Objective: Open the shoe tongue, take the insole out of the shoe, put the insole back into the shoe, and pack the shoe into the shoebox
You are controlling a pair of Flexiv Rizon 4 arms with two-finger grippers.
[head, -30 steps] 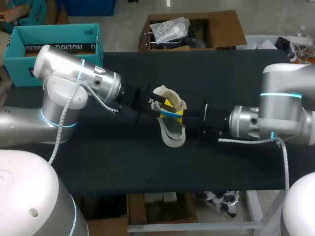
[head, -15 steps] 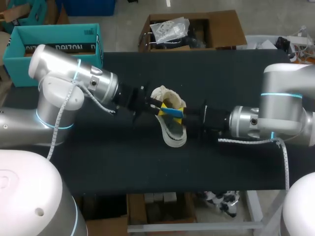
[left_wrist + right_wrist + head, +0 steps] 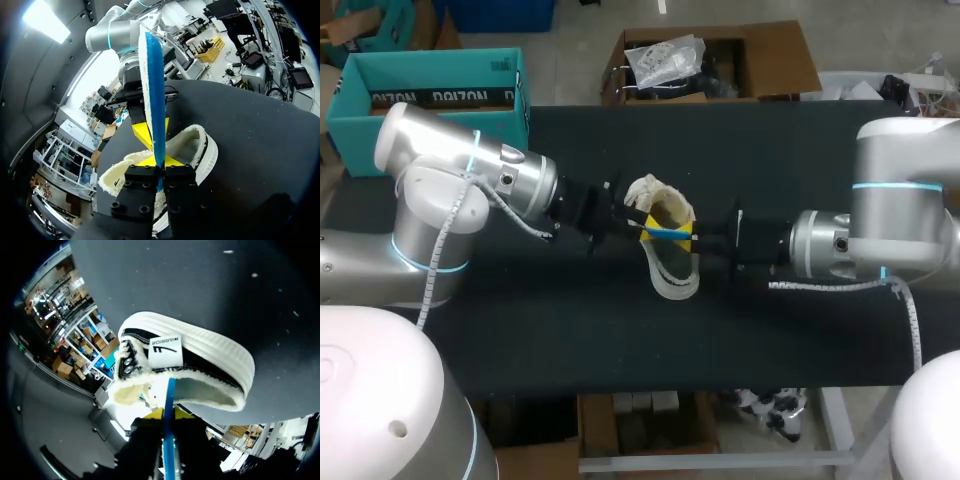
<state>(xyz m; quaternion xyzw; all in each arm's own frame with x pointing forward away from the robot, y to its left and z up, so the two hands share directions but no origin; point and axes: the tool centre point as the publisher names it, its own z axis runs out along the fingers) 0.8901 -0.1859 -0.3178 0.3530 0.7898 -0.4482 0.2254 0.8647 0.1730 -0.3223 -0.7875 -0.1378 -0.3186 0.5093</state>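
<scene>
Left claw (image 3: pixel 642 224) clenches and right claw (image 3: pixel 690 240) closes on the blue insole (image 3: pixel 667 232) over the shoe (image 3: pixel 675 278); its white label (image 3: pixel 165 351) carries print.

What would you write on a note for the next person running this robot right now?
Left gripper: shut on one end of the blue insole.
Right gripper: closing on the other end.
The insole is out, held on edge over the shoe, which lies on the table between the two arms.
Teal shoebox: at the table's far left corner.
Done: tongue looks folded open, insole taken out.
Left: put the insole back in, then pack the shoe into the box.
</scene>
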